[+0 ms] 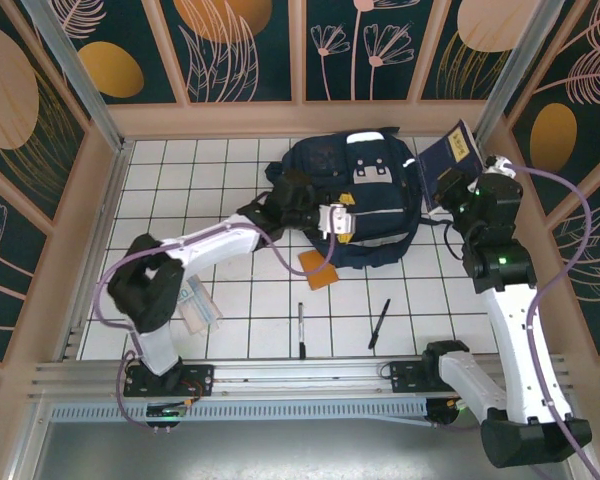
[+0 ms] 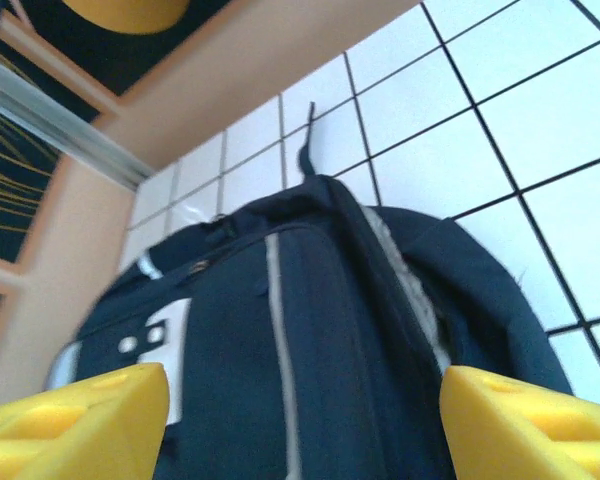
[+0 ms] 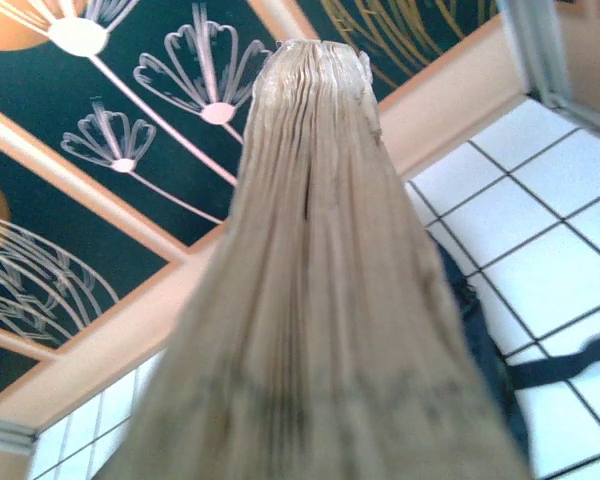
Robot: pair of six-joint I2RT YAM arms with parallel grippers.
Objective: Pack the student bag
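The student bag (image 1: 380,205) lies flat on the desk (image 1: 230,300). My left gripper (image 1: 337,222) hangs released over its front; my right gripper (image 1: 450,190), just right of it, clenches a book (image 1: 458,150) upright, presumably for slipping inside.

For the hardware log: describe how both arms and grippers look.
Both the left arm and right arm have white links, black joints and a lilac cable alongside. The left gripper has yellow fingers; a green light glows on the right arm.
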